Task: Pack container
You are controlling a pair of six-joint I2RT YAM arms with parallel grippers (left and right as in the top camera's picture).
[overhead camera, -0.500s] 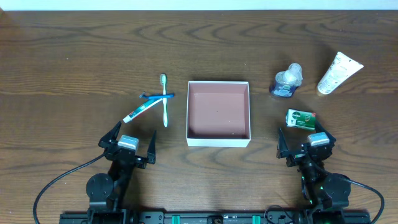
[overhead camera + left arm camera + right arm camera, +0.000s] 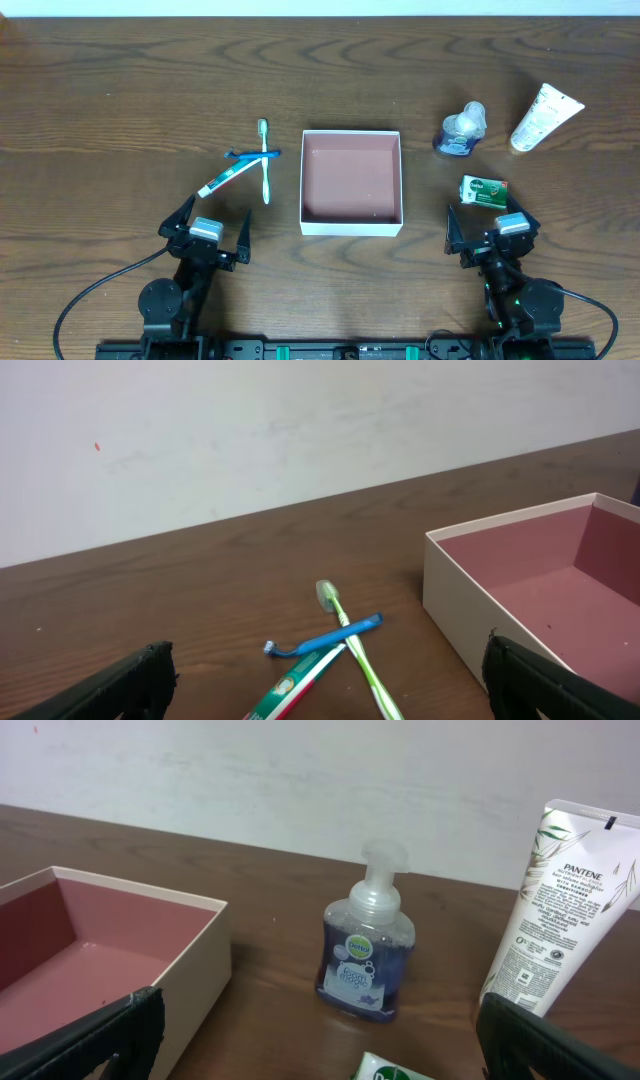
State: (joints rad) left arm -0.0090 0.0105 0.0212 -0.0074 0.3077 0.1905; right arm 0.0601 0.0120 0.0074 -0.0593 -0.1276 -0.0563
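Observation:
The container (image 2: 351, 138), a shallow square white-walled box with a reddish-brown floor, sits mid-table and holds nothing; it also shows in the left wrist view (image 2: 470, 580) and the right wrist view (image 2: 190, 945). Left of it lie a green toothbrush (image 2: 265, 165), a blue razor (image 2: 250, 154) and a toothpaste tube (image 2: 222, 180), crossed over each other. Right of it are a blue soap bottle (image 2: 459, 131), a white Pantene tube (image 2: 543, 117) and a green packet (image 2: 483, 190). My left gripper (image 2: 205, 232) and right gripper (image 2: 492, 232) are both open and empty near the front edge.
The dark wooden table (image 2: 120, 90) reaches a pale wall at the back. Black cables run from both arm bases at the front edge.

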